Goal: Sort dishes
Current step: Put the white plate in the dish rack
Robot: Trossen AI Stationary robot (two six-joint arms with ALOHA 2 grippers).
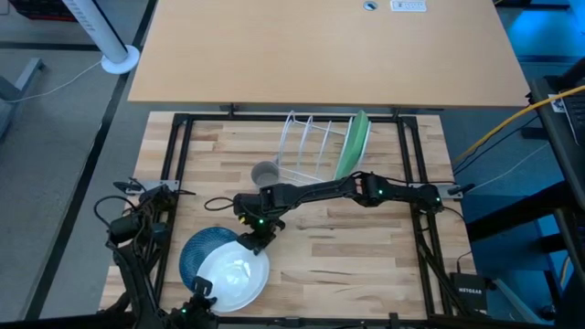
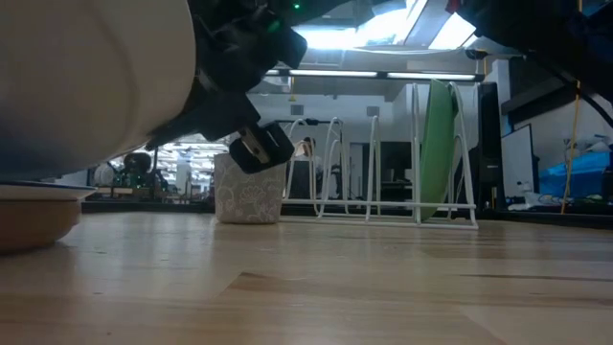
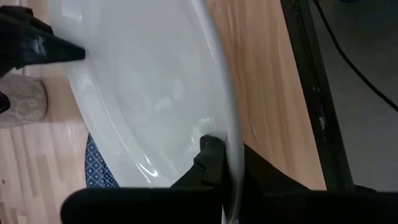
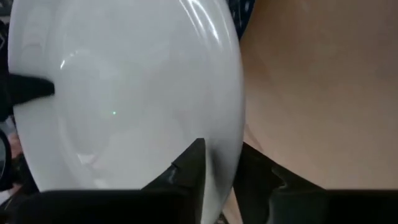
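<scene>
White plate (image 1: 232, 277): round, glossy, shallow; at table's 7 o'clock, overlapping dark blue patterned plate (image 1: 195, 253). Both grippers clamp its rim: left gripper (image 1: 203, 294) at 7, right gripper (image 1: 249, 241) at 1. Step, as judged: two-arm handover. Next: one releases; the other carries it to wire rack (image 1: 306, 146), beside green plate (image 1: 352, 146).

I work in what looks like a robotics lab or open workshop. My butcher-block table (image 1: 366, 247) sits inside a black metal frame (image 1: 178, 174), with cables (image 1: 512, 128) trailing over grey floor and a small network box (image 1: 468, 291) beside it. Beyond the table, long ceiling lights (image 2: 383, 73), windows and what may be equipment racks fill a large room.
</scene>
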